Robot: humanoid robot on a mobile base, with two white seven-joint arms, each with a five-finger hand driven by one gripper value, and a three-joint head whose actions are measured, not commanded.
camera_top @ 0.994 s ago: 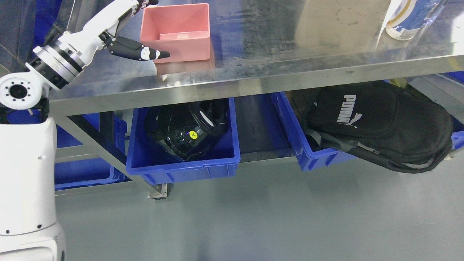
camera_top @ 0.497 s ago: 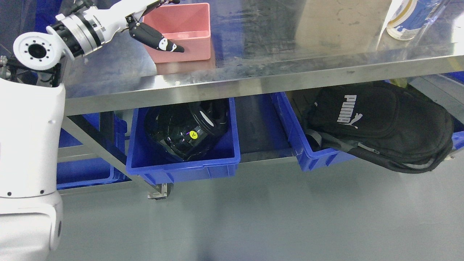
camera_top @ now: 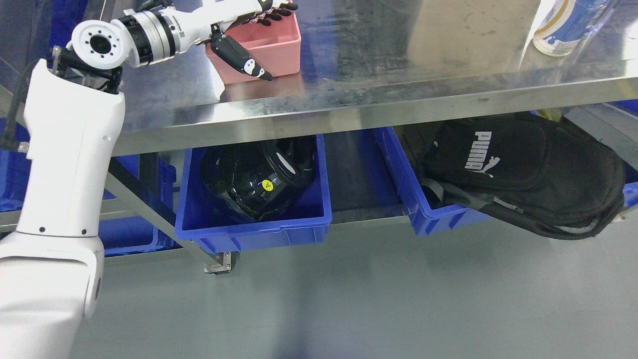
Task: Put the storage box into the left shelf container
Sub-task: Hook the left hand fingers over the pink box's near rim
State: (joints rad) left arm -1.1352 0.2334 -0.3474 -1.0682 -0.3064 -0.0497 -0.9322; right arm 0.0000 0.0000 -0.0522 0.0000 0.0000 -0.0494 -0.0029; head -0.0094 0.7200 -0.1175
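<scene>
Left hand: our left hand point(camera_top: 251, 35) reaches in from the left across the steel table point(camera_top: 398, 75), at the pink storage box point(camera_top: 269, 47).
Fingers: four fingers point(camera_top: 271, 11) curl over the box's far rim into its opening, while the thumb point(camera_top: 244, 60) presses along the outer front wall; our hand spans the box.
Storage box: it sits on the table top near the far left edge, open side up, its base on the steel as far as we can tell.
Left shelf container: the blue bin point(camera_top: 249, 219) rests on the lower shelf under the table, directly below the box, with a glossy black object point(camera_top: 254, 182) bearing a small yellow sticker inside.
Right bin: a second blue bin point(camera_top: 423, 209) beside it carries a black backpack point(camera_top: 523, 169) that spills over its rim.
Table corner: a white bottle point(camera_top: 563, 25) with blue and yellow print stands at the far right.
Right arm: we do not see it.
</scene>
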